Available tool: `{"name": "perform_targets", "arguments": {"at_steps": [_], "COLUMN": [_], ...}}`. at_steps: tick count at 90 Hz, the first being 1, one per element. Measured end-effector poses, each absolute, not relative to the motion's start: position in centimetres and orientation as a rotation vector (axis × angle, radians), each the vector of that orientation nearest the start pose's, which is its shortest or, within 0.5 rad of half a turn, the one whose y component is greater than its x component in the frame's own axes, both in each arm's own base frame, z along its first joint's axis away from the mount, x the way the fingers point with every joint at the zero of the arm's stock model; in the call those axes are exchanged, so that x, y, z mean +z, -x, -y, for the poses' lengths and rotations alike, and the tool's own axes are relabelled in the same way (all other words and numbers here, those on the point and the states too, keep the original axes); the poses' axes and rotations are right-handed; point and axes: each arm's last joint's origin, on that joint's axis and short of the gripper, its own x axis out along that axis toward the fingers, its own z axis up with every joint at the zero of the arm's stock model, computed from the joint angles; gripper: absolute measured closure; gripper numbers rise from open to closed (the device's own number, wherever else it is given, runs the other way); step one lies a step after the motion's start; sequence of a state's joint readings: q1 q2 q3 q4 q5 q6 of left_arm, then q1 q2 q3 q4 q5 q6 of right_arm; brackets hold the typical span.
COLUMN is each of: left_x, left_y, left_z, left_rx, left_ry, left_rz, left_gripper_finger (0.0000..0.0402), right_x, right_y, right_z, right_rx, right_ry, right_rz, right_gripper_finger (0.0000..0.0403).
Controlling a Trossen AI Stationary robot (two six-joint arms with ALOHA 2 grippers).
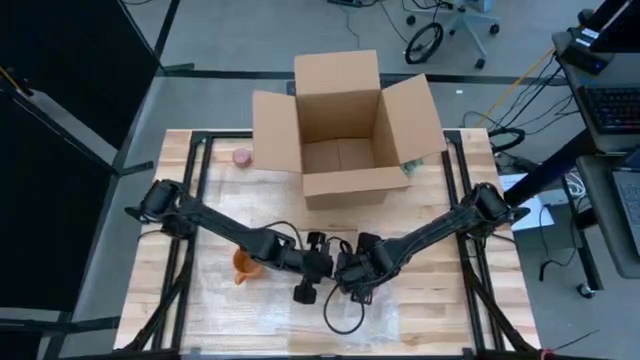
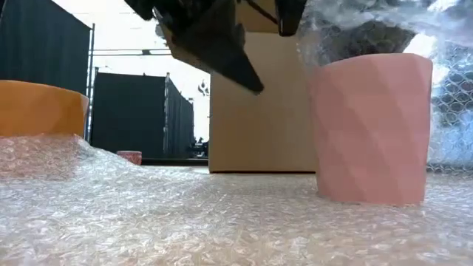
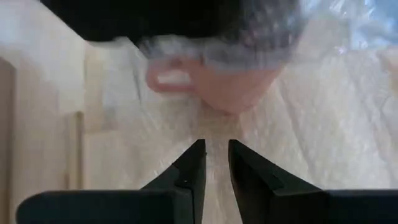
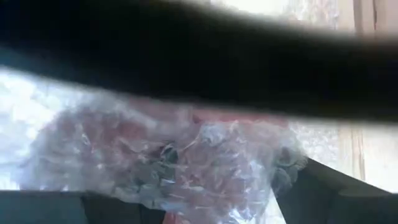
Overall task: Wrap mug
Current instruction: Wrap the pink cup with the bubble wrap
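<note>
Wrapping the pink mug [image 2: 372, 125] in bubble wrap [image 2: 222, 222] at the worktop's [image 1: 455, 300] front centre.
From overhead I see only both arms meeting there; the low view shows the mug upright on the wrap, an orange cup [image 2: 37, 107] beside. Left claw [image 3: 216, 163] fingers nearly together, empty; right claw [image 4: 186, 186] clamped on wrap.
</note>
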State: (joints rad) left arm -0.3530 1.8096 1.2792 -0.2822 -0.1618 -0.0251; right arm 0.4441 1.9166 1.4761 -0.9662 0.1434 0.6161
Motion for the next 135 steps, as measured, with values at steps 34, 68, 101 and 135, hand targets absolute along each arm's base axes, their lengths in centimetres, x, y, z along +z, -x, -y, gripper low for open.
{"name": "perform_targets", "arguments": {"at_steps": [34,68,101,135], "left_x": [21.6,19.8,17.8,17.6], "left_y": [-37.8,-39.2,-40.0,-40.1], "left_z": [14.3,14.2,14.0,13.7], "left_rx": [-0.267,-0.335,-0.331,-0.297], "left_ry": [-0.159,-0.168,-0.172,-0.171], "left_rz": [-0.579,-0.539,-0.576,-0.594], "left_gripper_finger": [0.0346,0.0346,0.0346,0.0346], "right_x": [20.6,20.3,20.3,23.3], "right_y": [-33.8,-33.6,-33.6,-32.3], "right_z": [-16.1,-16.1,-16.0,-15.5], "right_rx": [-0.158,-0.155,-0.141,-0.121], "right_ry": [-0.088,-0.073,-0.063,-0.128], "right_rz": [-1.337,-1.352,-1.37,-1.33], "right_gripper_finger": [0.0179,0.0179,0.0179,0.0179]}}
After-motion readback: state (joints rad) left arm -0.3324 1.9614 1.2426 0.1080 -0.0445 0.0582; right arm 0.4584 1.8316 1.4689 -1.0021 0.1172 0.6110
